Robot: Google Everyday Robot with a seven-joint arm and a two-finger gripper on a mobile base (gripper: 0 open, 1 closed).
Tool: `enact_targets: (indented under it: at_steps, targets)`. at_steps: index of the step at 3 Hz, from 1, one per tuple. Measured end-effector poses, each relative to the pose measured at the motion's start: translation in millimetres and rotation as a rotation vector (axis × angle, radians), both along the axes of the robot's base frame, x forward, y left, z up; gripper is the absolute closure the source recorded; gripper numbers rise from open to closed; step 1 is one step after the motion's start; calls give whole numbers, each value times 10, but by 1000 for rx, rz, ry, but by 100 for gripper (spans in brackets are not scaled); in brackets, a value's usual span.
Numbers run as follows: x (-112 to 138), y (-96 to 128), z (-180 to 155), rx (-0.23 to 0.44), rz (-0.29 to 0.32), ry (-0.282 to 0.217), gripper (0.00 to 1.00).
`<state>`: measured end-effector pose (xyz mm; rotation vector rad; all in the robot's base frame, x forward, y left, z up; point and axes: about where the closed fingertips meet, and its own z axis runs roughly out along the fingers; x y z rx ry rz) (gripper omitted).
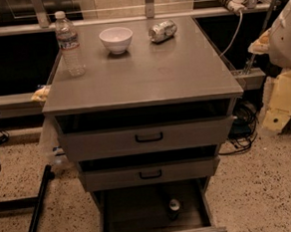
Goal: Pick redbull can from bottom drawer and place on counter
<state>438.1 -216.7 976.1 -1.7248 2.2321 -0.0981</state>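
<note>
The redbull can (174,206) stands upright in the open bottom drawer (142,213), right of the middle of its dark interior; only its silver top and a little of its side show. The counter (147,73) is the grey metal top of the cabinet above. My open gripper and a white rounded part of my arm (285,33) show at the right edge, level with the counter and off to its side.
On the counter's far side stand a clear water bottle (69,43), a white bowl (116,39) and a plain silvery can (162,31) lying on its side. The two upper drawers (148,137) with black handles are slightly pulled out. Cables lie at the right.
</note>
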Motion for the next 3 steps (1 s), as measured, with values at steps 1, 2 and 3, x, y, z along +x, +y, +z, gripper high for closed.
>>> enact_targets:
  at_steps: [1, 2, 3]
  targets:
    - [0, 0, -1, 0, 0, 0, 0]
    - [12, 11, -108, 15, 4, -11, 19]
    - [14, 34, -517, 74, 9, -6, 42]
